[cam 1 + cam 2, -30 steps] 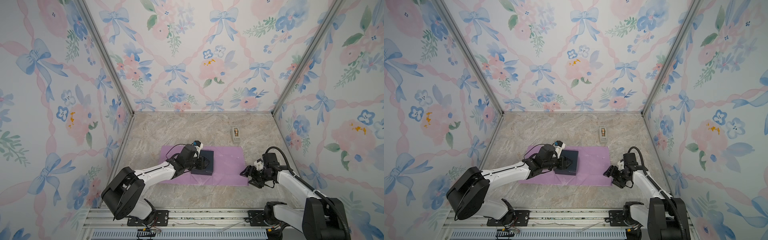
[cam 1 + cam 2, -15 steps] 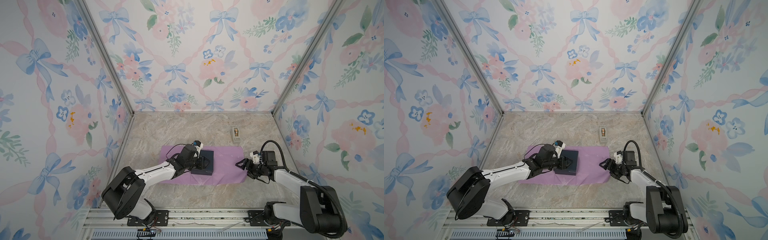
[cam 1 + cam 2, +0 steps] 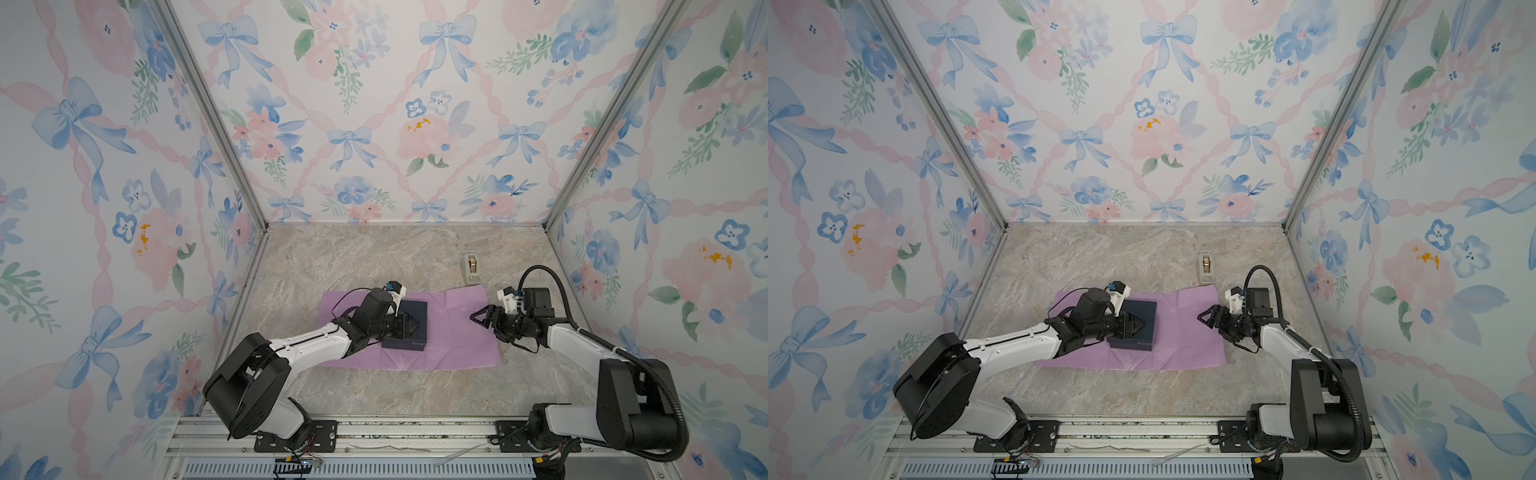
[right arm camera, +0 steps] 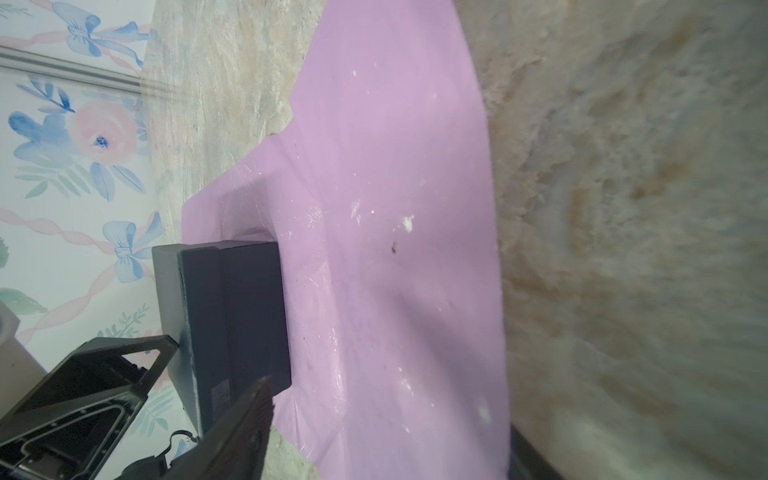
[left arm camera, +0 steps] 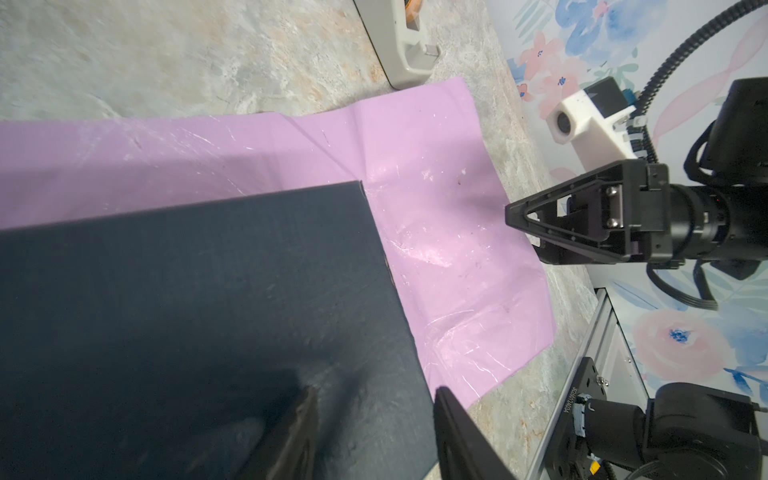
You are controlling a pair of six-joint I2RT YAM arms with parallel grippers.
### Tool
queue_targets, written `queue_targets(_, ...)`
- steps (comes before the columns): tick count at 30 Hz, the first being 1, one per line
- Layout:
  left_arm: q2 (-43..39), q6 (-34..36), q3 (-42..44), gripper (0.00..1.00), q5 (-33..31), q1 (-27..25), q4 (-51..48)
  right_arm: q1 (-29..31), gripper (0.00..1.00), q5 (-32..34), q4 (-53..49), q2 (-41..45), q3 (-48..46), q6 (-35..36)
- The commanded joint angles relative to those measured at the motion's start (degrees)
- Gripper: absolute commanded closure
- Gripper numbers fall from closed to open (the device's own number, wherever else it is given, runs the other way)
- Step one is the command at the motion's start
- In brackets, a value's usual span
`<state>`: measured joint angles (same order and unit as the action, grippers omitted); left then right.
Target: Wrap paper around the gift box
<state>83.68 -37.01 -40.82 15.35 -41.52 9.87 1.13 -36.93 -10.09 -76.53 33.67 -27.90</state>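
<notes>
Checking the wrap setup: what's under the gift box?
The lilac paper lies under the gift box, showing past its edges. The patch directly beneath is covered, so anything else there cannot be seen.

Clear paper (image 3: 453, 336) stretch between gift box (image 3: 419, 316) and right gripper (image 3: 477, 319); left gripper (image 3: 412, 326) sits over box lid; tape dispenser (image 3: 471, 268) crowds paper's far corner.

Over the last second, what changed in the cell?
The right gripper moved from the near right corner of the paper toward the back and slightly inward, and now sits over the paper's right edge. Its jaws are open and nothing was visibly taken hold of. The paper's right end has shifted toward the back. Unchanged: the left gripper is on top of the gift box and the tape dispenser has not moved.
</notes>
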Motion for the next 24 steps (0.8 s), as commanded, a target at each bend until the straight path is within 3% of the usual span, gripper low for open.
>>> queue_targets(1,1.3,1.0,1.4,0.51,-0.6,0.7,-4.2,-0.8,0.33,-0.7,-7.3,1.7,2.8,4.1)
queue_targets(18,-0.5,1.7,1.7,0.52,-1.4,0.9,-5.4,-1.3,0.63,0.7,-17.7,3.3,5.0,9.1)
queue_targets(24,-0.8,1.7,1.7,0.52,-1.7,0.9,-5.4,-0.8,0.74,4.5,-21.7,4.9,6.4,9.9)
